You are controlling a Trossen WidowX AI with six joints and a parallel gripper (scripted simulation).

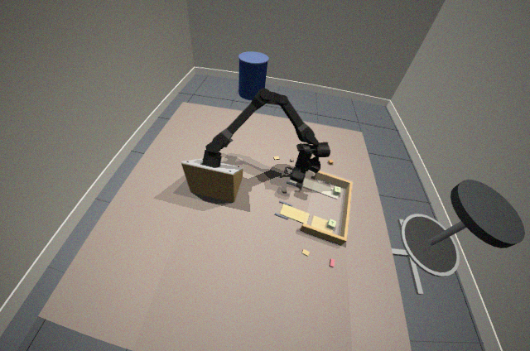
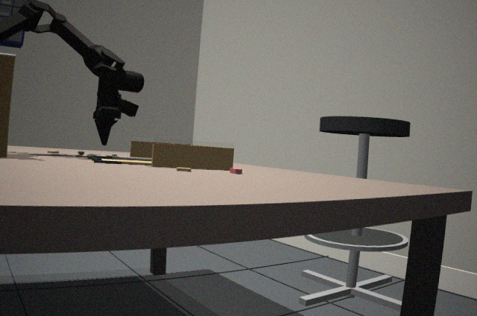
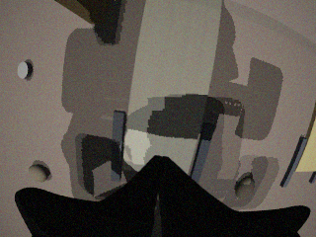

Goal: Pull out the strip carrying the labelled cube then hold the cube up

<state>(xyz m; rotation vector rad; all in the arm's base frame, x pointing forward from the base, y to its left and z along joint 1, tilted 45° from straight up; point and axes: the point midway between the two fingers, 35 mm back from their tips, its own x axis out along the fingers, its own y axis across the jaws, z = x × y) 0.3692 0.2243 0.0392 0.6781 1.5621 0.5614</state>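
My gripper (image 1: 301,187) (image 2: 103,144) (image 3: 160,162) is shut and empty, pointing down above the near end of the pale strip. The pale strip (image 1: 317,186) (image 3: 174,59) looks unbroken where it shows and runs into the open-sided wooden frame (image 1: 349,210) (image 2: 192,156). A green cube (image 1: 336,190) sits at its far end. The near yellow strip piece (image 1: 294,213) (image 3: 309,150) is separated by a gap from a far yellow piece (image 1: 318,222), which carries another green cube (image 1: 331,223). Both cubes show dark marks, too small to read.
Dark blue rails (image 3: 118,143) (image 3: 200,153) flank the pale strip's near end. Rounded grey lumps (image 3: 38,172) (image 3: 244,187) lie beside it. A red block (image 1: 332,262) (image 2: 235,171), a yellow block (image 1: 305,252) (image 2: 183,169) and an orange block (image 1: 330,161) lie outside the frame.
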